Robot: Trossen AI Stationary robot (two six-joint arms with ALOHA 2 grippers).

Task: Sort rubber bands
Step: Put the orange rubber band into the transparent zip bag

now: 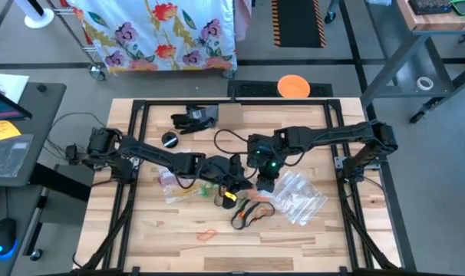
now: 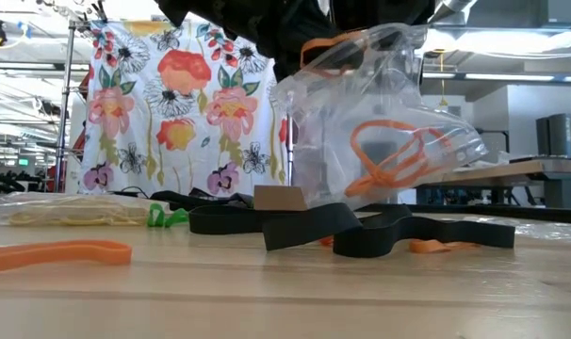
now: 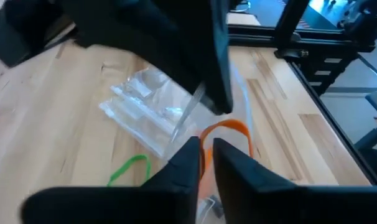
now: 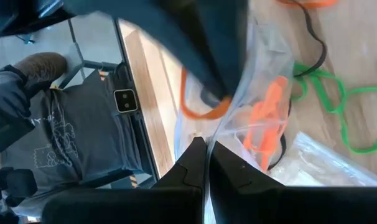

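Note:
My right gripper (image 4: 207, 144) is shut on a clear plastic bag (image 2: 380, 122) with orange rubber bands (image 2: 399, 155) in it, raised above mid-table. My left gripper (image 3: 204, 146) is shut on one orange band (image 3: 229, 127) at the bag's top (image 2: 328, 47). In the high view the two grippers meet at mid-table, left (image 1: 236, 180) and right (image 1: 265, 182). Black bands (image 2: 361, 226), a green band (image 2: 163, 217) and another orange band (image 2: 59, 252) lie flat on the wood. My left gripper pinches the orange band between its two fingertips, at one end of the loop (image 3: 208, 132). The rest of the loop sticks out past the fingertips, clear of the table, at the bag's open top. My right gripper pinches the clear bag's upper edge (image 4: 229, 118) between its two fingers. The bag hangs below the fingers with the orange bands low inside it. Whether its lower end touches the table I cannot tell.
A flat bag with yellow bands (image 1: 175, 184) lies left of the grippers, and more clear bags (image 1: 298, 195) lie to the right. An orange band (image 1: 208, 232) lies toward the near edge. Black objects (image 1: 194, 119) and a cable lie at the far side.

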